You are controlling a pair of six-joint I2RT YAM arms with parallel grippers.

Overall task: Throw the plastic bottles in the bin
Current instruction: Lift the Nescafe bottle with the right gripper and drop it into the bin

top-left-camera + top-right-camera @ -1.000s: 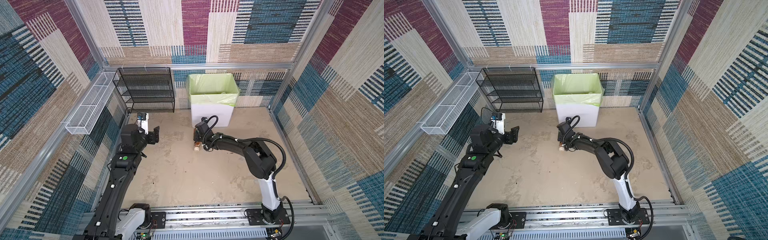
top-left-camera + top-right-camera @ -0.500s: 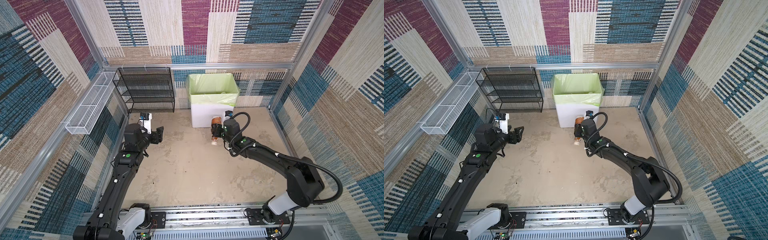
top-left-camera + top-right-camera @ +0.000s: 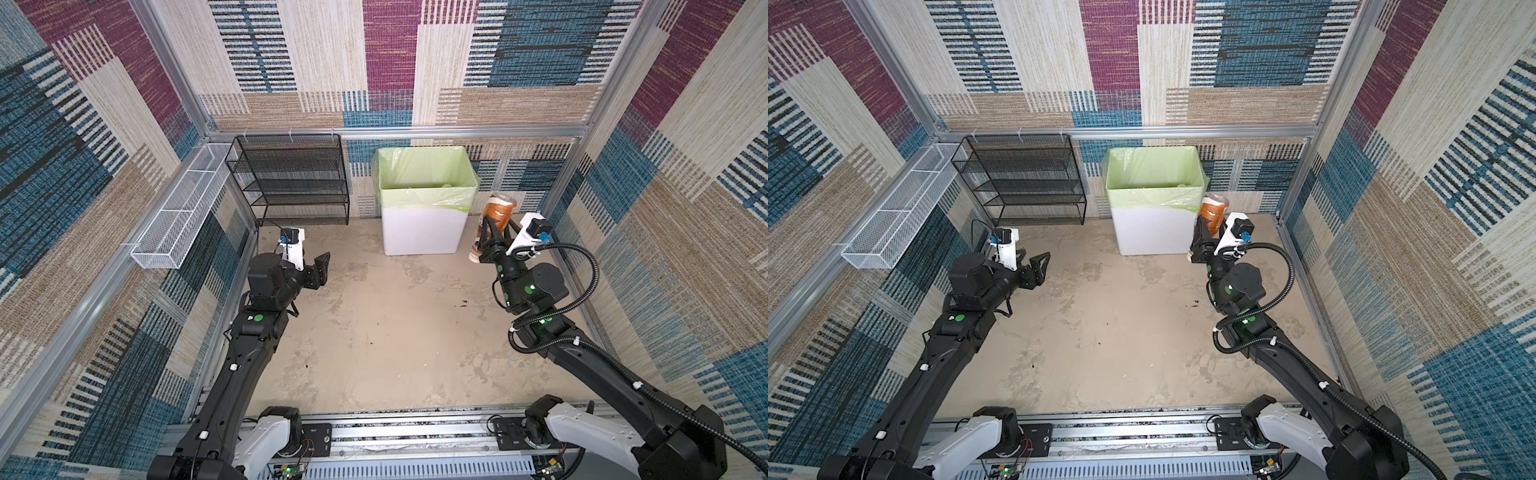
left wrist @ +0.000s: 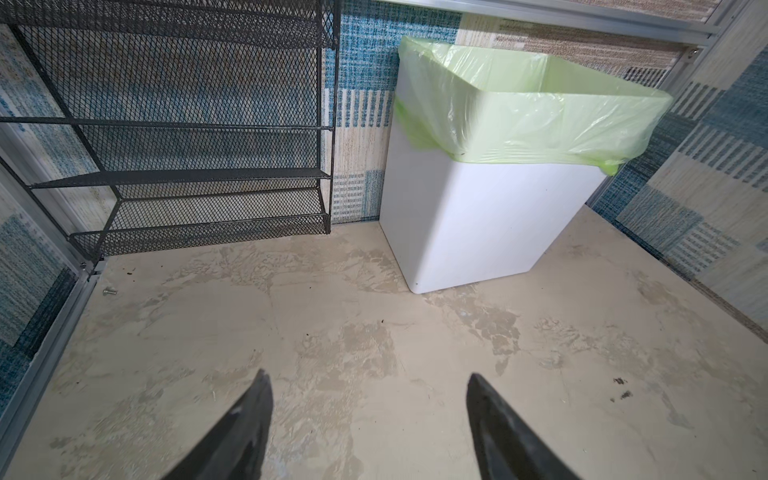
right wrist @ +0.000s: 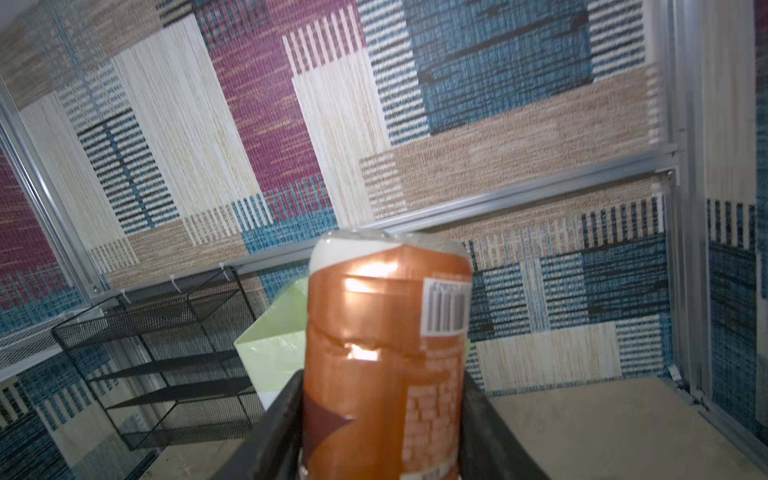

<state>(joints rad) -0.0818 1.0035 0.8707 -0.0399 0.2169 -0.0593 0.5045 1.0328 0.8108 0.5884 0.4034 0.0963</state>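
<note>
**Right gripper** (image 3: 493,237): your jaws are closed partway onto one bottle (image 3: 500,211), with a finger pressed against each side of its body.

**Bottle**: orange-brown creased label with a white band and a barcode. You hold it aloft and slightly tilted. The pale end pointing down is probably the cap, though the top views leave that unclear. It sits in front of the bin, toward its right side, above rim height, outside the opening.

**Bin** (image 3: 424,235): white, with a pale green bag folded over the rim. It stands against the back wall.

**Left gripper** (image 4: 365,376): your jaws stand moderately apart with nothing between them. It hangs above the bare floor (image 4: 374,316), faces the bin and is well apart from it.

**Shelf rack** (image 3: 291,183): black mesh, to the left of the bin.

**Wire basket** (image 3: 178,216): white, on the left wall.
</note>
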